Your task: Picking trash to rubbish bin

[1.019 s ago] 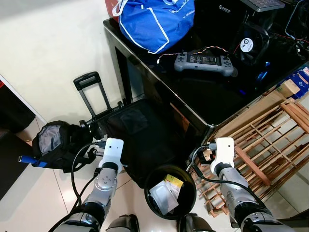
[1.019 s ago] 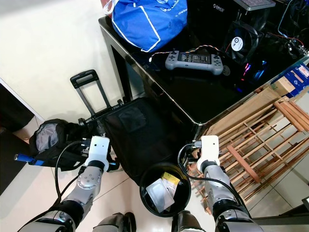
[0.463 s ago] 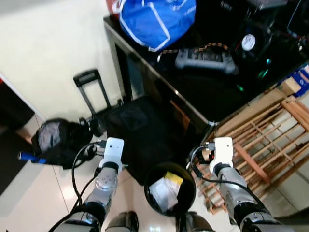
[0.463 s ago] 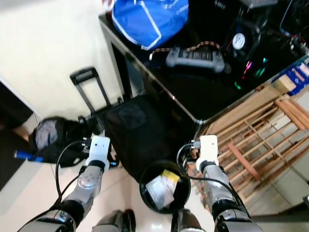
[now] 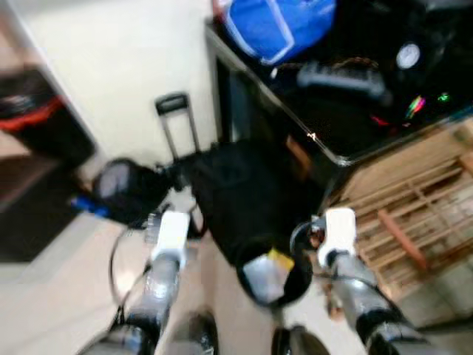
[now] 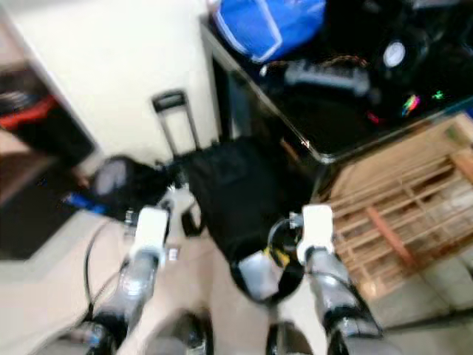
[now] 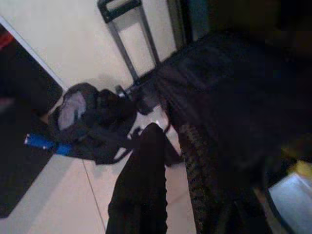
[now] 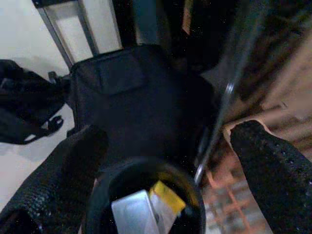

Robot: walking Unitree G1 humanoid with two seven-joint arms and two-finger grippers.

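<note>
A round black rubbish bin [image 5: 298,275] stands on the floor between my two arms, with a white wrapper [image 5: 263,271] and a yellow scrap [image 5: 281,258] inside. The eye views are blurred. My right arm [image 5: 338,231] hangs beside the bin. In the right wrist view my right gripper [image 8: 168,137] is open just above the bin [image 8: 108,181], fingers wide apart and empty, with white and yellow trash [image 8: 165,194] below. My left arm [image 5: 171,235] hangs left of the bin. My left gripper [image 7: 168,132] is shut and empty, pointing at the floor by the black backpack [image 7: 90,122].
A black trolley suitcase [image 5: 240,188] with a raised handle [image 5: 173,103] leans against a black table [image 5: 325,122]. On the table lie a blue bag [image 5: 284,26] and a game controller [image 5: 344,78]. A wooden rack [image 5: 414,214] lies right. A dark cabinet [image 5: 41,126] stands left.
The whole picture has slid right and blurred, so the camera has turned left, bringing the dark cabinet into view. Both arms keep their pose and the trash stays in the bin.
</note>
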